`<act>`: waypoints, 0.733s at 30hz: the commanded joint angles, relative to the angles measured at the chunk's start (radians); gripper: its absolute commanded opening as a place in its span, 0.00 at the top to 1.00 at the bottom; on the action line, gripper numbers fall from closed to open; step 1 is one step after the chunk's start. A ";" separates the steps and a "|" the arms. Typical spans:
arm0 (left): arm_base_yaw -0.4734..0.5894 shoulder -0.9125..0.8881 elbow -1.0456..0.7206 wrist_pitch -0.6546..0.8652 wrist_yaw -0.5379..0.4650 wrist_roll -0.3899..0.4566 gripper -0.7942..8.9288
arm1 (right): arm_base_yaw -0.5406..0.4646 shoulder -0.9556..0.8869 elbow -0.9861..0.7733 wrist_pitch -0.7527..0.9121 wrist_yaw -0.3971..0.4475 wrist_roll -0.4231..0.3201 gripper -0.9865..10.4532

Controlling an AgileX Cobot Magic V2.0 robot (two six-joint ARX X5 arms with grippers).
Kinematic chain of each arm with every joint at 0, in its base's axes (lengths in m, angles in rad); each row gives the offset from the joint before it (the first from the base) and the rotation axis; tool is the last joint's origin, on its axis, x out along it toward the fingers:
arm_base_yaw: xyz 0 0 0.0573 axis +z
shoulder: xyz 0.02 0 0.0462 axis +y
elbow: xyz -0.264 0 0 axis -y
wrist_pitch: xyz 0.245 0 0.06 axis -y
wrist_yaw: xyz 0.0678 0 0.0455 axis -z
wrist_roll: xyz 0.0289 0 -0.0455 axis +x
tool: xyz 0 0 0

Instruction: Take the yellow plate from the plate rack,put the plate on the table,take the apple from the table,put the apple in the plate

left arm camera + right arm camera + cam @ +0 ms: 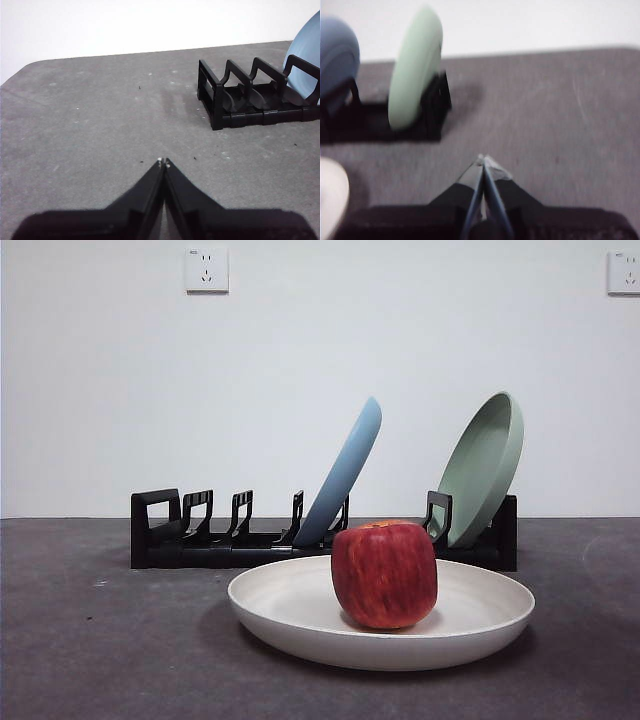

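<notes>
The yellow plate (300,615) lies flat on the table (90,640) in front of the plate rack (200,545). The red apple (385,573) stands upright in the middle of the plate. Neither gripper appears in the front view. My left gripper (163,162) is shut with nothing in it, hovering over bare table short of the rack's loop end (212,95). My right gripper (482,159) is shut and empty, off the rack's other end (436,102); an edge of the yellow plate (331,195) shows at the side of that view.
A light blue plate (345,470) and a pale green plate (485,465) lean in the rack's slots; several slots at the loop end are empty. A white wall with two sockets (206,270) stands behind the table.
</notes>
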 commanded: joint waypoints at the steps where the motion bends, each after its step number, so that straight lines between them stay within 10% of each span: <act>1: -0.002 -0.002 -0.013 0.003 -0.001 -0.002 0.92 | 0.000 -0.012 -0.012 -0.031 -0.020 0.027 0.91; 22: -0.002 -0.002 -0.013 0.003 -0.001 -0.003 0.92 | 0.000 -0.006 -0.012 -0.034 -0.045 0.042 0.91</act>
